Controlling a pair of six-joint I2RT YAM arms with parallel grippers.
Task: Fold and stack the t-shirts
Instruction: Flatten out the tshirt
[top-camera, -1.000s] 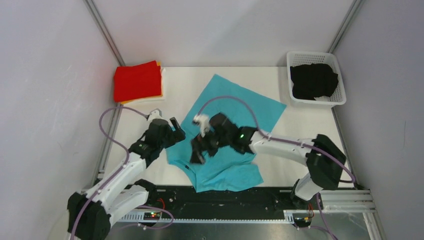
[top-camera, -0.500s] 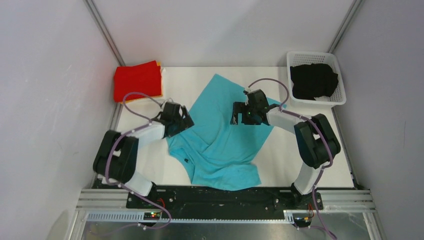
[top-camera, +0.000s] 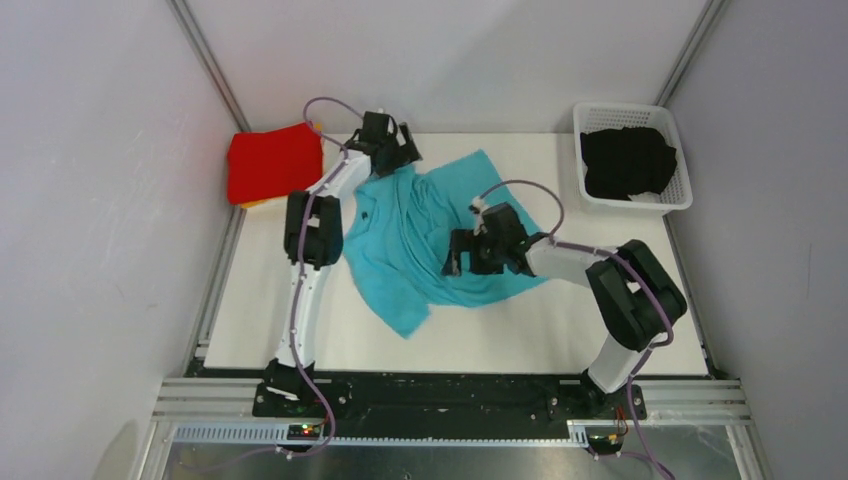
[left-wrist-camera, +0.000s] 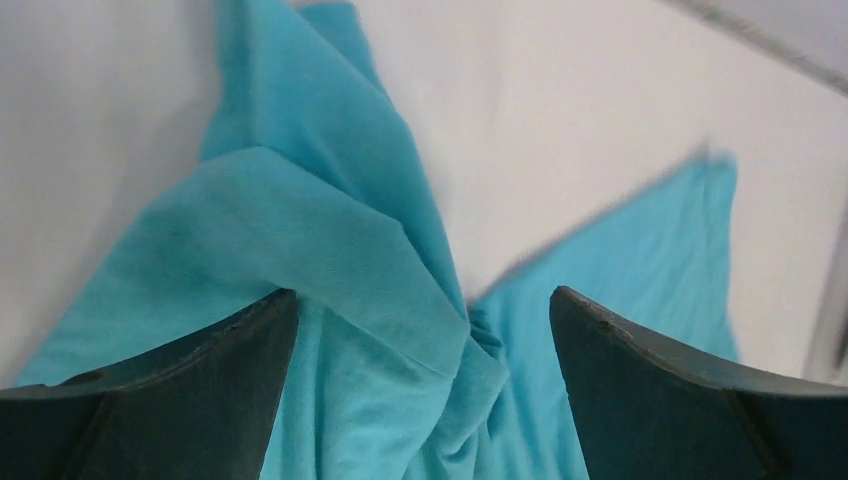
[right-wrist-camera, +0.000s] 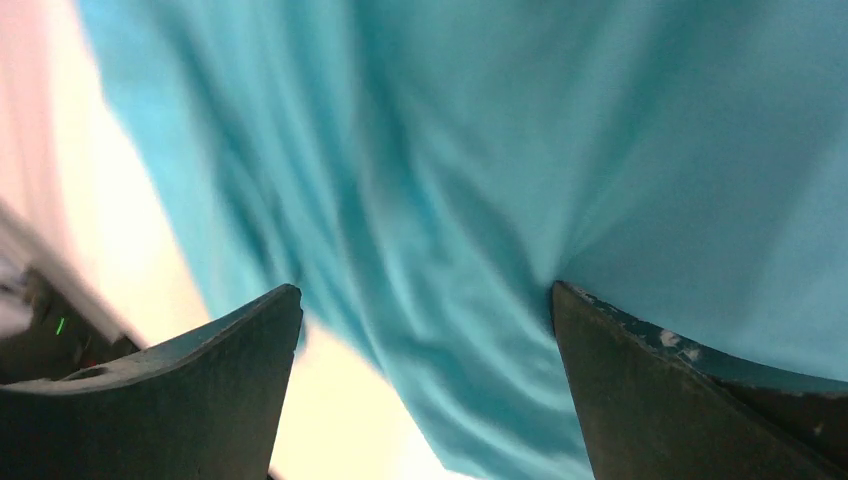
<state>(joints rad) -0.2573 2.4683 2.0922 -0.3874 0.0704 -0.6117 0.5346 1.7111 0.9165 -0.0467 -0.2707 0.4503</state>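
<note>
Item: turquoise t-shirt (top-camera: 400, 250), rumpled on counter (top-camera: 560, 330), one end bunched at far edge; left fingers (left-wrist-camera: 200, 380) spread, cloth between them; right fingers (right-wrist-camera: 180, 390) spread over folds. Probably positioned to lay it flat for folding.

Motion blur smears the turquoise t-shirt (right-wrist-camera: 480, 200) across the right wrist view. The red t-shirt (top-camera: 272, 163) covers the orange t-shirt (top-camera: 252, 203) except a sliver; anything lower is hidden.

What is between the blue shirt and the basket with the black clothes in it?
Only bare white table lies between the turquoise t-shirt and the white basket. The top external view shows this.
</note>
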